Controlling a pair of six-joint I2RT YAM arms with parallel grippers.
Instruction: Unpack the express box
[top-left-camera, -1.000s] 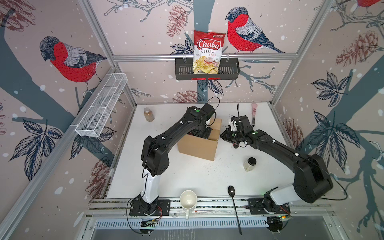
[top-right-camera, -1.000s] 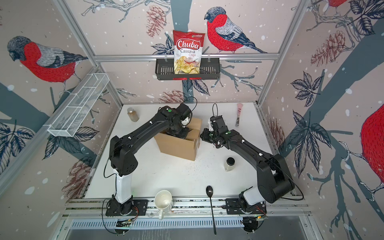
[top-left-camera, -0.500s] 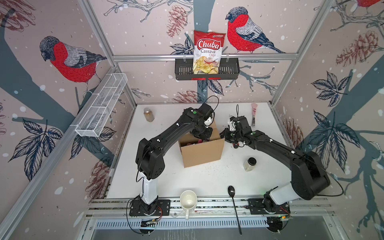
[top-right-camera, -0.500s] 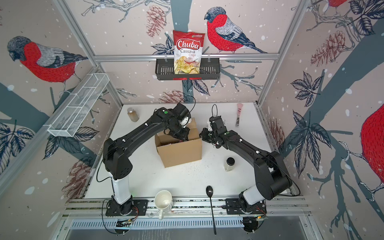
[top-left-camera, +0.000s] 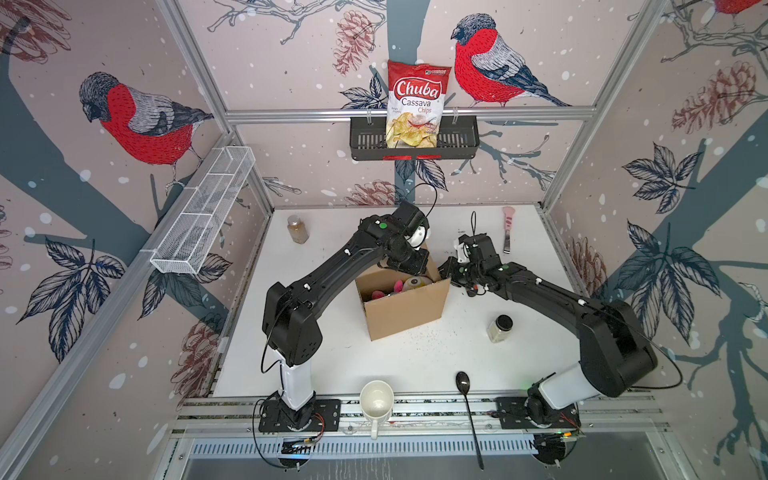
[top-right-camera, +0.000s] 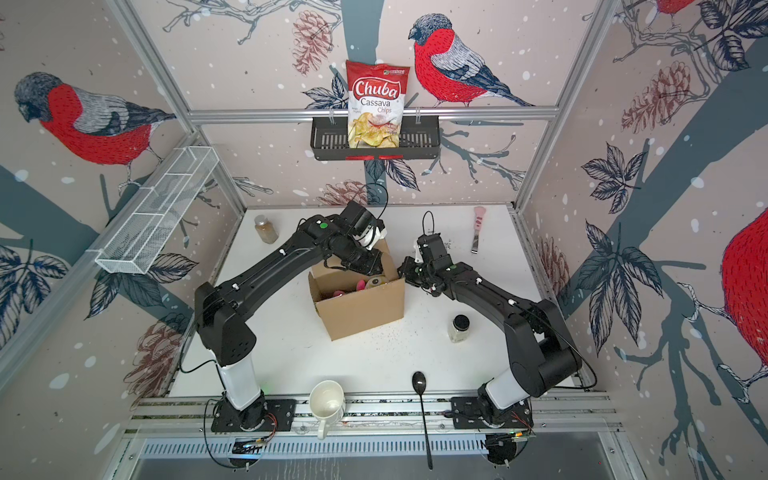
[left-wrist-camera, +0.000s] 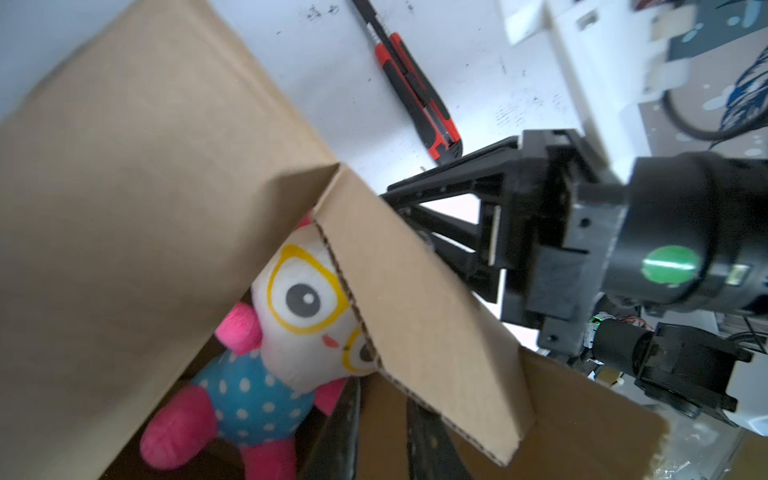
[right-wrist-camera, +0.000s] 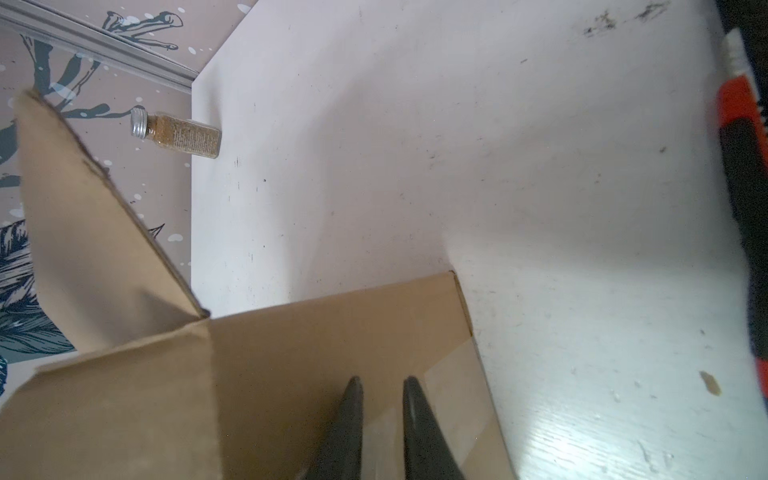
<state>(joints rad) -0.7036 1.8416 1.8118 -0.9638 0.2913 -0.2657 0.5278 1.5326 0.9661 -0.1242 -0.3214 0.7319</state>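
- Express box upright on the desk, mouth up, flaps raised; well behind the white mug, slightly right of it.
- Long axis across the desk, right end angled away from the mug.
- Plush toy inside, pink limbs, yellow glasses.
- Left gripper with fingers a narrow gap apart, nothing between, at the box's open mouth.
- Right gripper with fingers a narrow gap apart, nothing between, at the box's taped side wall.
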